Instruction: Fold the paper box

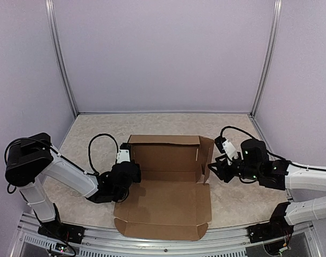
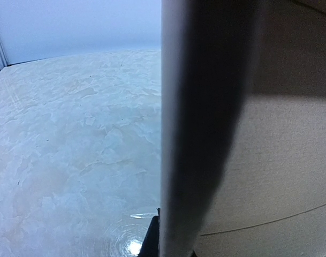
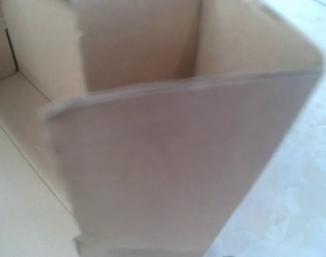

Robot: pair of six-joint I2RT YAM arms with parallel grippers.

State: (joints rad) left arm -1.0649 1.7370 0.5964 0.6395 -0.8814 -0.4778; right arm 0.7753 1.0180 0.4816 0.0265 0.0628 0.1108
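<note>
Half-folded paper box [image 1: 168, 198] sits mid-table [image 1: 98, 128] by the near edge, my left end effector [image 1: 125, 179] pinching its left wall [image 2: 205, 128], right end effector [image 1: 212, 171] at its right flap [image 3: 168, 171], can't tell if spread.

Brown corrugated-cardboard box [image 1: 168, 198]: matt, dry paper face, cut edges slightly ragged. Beige marbled tabletop [image 1: 93, 134]: smooth, faint sheen, light glinting off it. White arm shells [image 1: 66, 174]: glossy plastic. Black joints [image 1: 26, 160]: duller. Silver rail [image 1: 88, 230]: bare metal, satin.
</note>
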